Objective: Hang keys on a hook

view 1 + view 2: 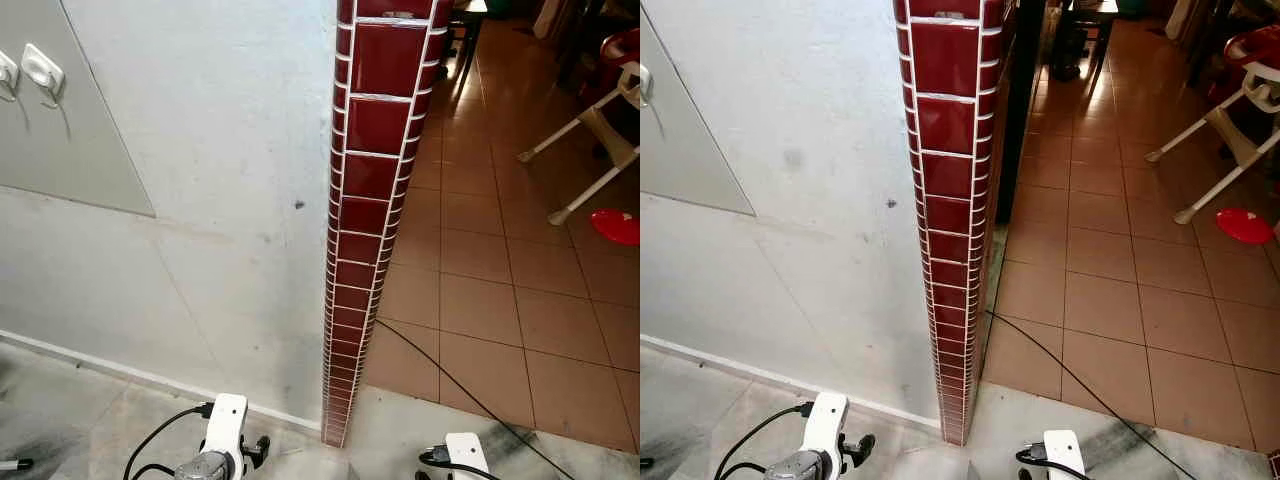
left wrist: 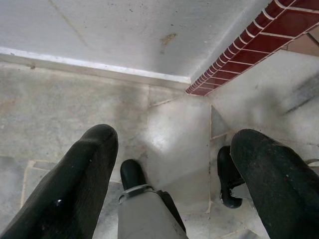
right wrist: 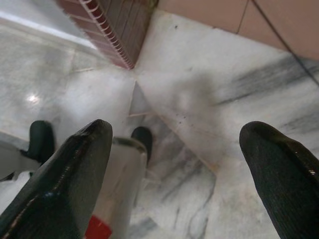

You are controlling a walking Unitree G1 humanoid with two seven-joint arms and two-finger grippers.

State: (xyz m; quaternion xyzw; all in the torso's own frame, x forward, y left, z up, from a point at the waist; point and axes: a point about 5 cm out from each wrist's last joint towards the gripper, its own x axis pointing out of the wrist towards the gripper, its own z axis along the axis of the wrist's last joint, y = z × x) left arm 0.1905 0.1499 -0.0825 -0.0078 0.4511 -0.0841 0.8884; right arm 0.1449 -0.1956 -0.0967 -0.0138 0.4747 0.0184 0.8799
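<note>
Two white wall hooks point(image 1: 42, 70) sit on a grey panel point(image 1: 70, 150) at the upper left of the wall, well above and left of my arms. Both arms hang low at the bottom edge: left arm point(image 1: 222, 440), right arm point(image 1: 465, 455). In the left wrist view my left gripper point(image 2: 174, 137) is open, its black fingers point(image 2: 75, 184) wide apart over the marble floor with nothing between them. My right gripper point(image 3: 178, 130) is open too, pointing down at the floor and holding nothing.
A dark red tiled wall edge point(image 1: 370, 200) stands straight ahead, with the grey wall to its left. To the right lies a terracotta tile floor with a black cable point(image 1: 450, 385), white chair legs point(image 1: 590, 140) and a red plate point(image 1: 615, 225).
</note>
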